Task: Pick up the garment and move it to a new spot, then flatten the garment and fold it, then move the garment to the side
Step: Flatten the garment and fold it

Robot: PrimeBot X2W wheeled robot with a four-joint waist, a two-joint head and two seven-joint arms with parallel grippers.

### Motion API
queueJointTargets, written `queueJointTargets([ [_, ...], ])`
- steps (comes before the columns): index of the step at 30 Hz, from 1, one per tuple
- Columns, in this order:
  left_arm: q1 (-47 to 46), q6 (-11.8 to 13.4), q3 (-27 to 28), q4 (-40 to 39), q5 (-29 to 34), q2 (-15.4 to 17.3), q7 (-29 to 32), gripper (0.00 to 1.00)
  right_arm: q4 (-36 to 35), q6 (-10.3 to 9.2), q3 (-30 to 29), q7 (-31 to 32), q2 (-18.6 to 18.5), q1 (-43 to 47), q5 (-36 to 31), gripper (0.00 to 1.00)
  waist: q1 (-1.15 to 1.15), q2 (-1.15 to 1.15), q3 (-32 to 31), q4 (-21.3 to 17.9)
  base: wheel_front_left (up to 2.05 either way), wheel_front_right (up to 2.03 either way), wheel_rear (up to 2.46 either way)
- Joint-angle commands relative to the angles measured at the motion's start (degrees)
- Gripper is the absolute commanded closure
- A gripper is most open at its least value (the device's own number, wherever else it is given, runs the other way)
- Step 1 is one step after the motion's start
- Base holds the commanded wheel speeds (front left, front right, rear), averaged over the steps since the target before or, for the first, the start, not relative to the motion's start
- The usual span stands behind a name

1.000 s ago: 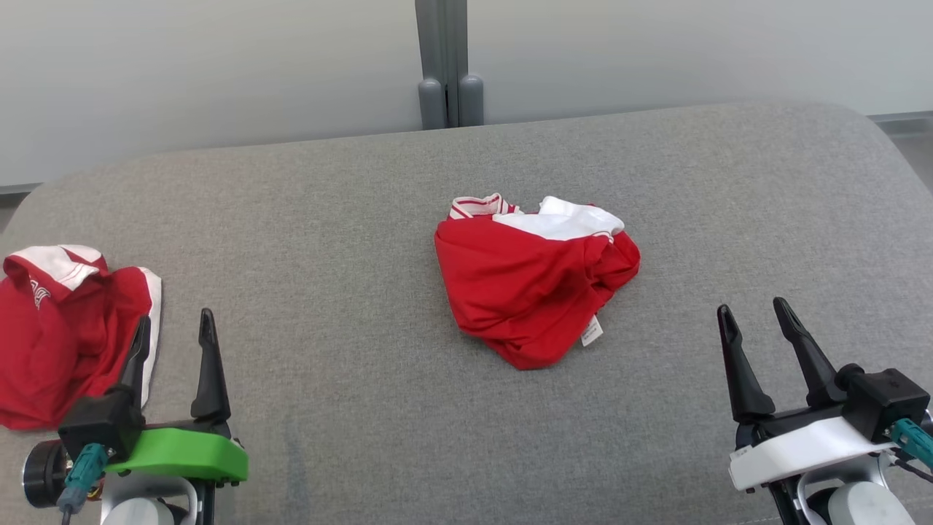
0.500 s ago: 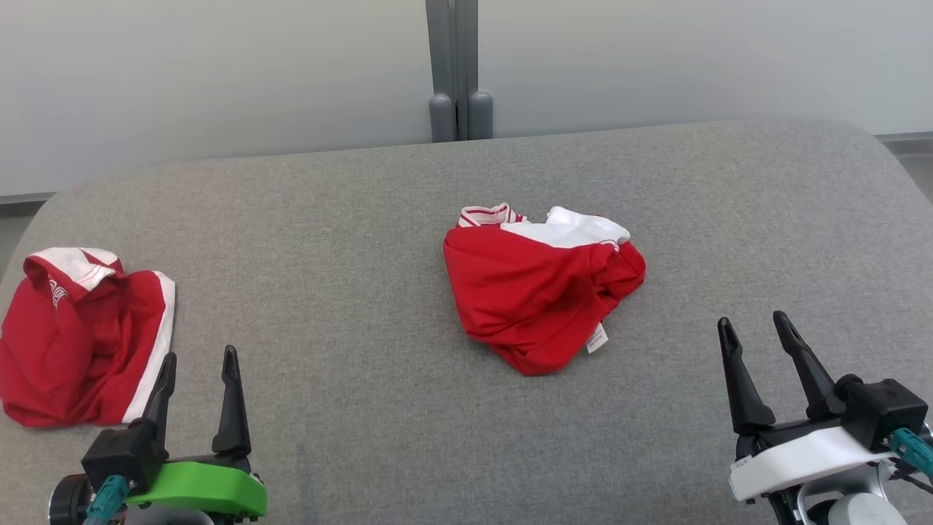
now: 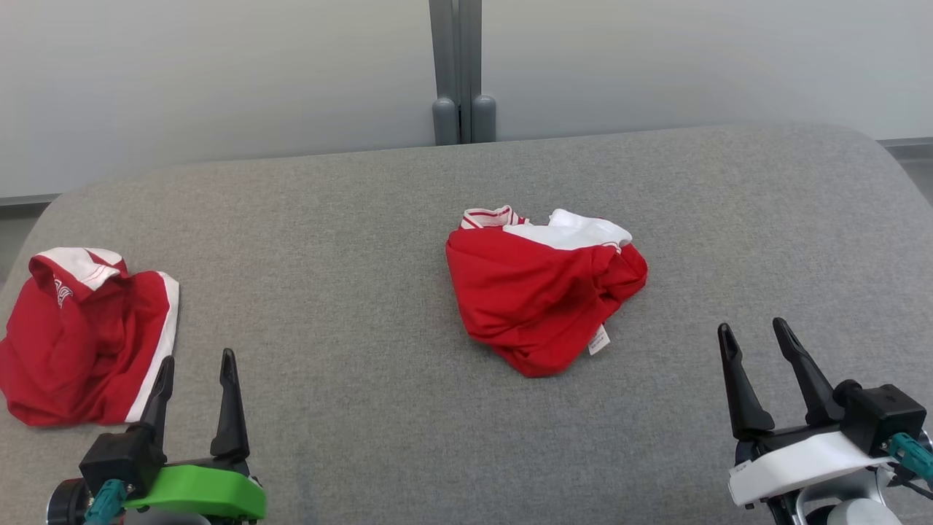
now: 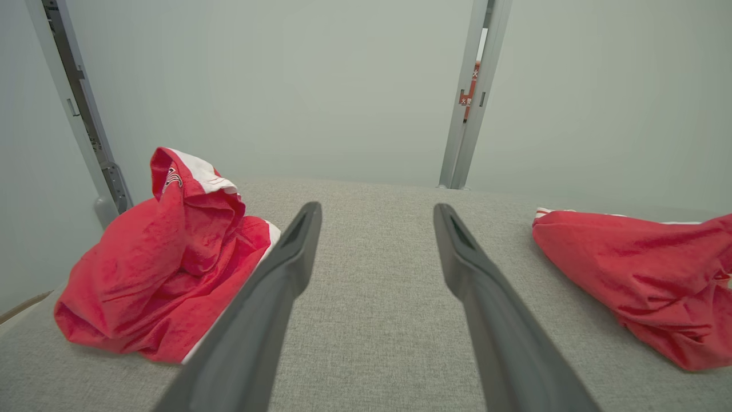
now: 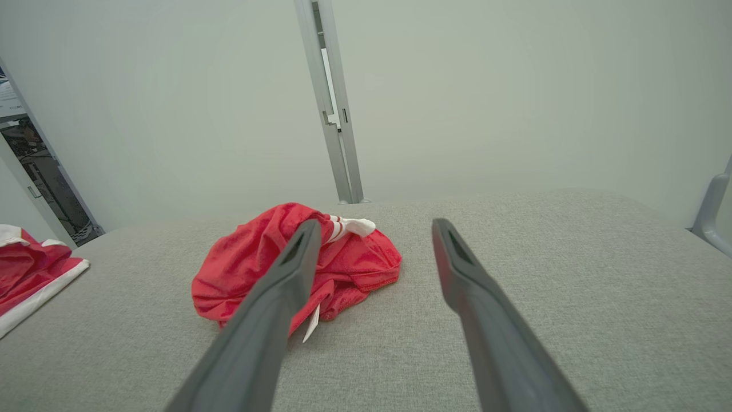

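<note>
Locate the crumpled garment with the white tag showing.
Head view: the garment lies mid-way across the grey surface, ahead and left of the right gripper, well right of the second garment beside the left gripper.

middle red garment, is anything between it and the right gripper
Nothing visible does: bare grey surface lies between the right gripper and the middle red garment. The other red garment sits far off, beside the left gripper.

I am holding my left gripper (image 3: 194, 366) low with its fingers spread wide. My right gripper (image 3: 753, 333) is gaping too, empty.
</note>
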Motion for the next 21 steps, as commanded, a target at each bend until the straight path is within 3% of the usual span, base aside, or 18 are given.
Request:
queueJointTargets([
  [1, 0.96, 0.26, 0.08, -0.34, -0.27, 0.40, -0.05, 0.00, 0.11, -0.02, -0.12, 0.02, 0.14, 0.60, -0.28, 0.00, 0.00, 0.00, 0.05, -0.02, 0.00, 0.00, 0.00],
  [21, 0.87, 1.32, -0.57, -1.21, -0.11, 0.77, -0.05, 0.00, 0.44, -0.02, -0.18, 0.02, -0.43, 0.19, 0.35, 0.00, 0.00, 0.00, 0.84, -0.38, 0.00, 0.00, 0.00],
])
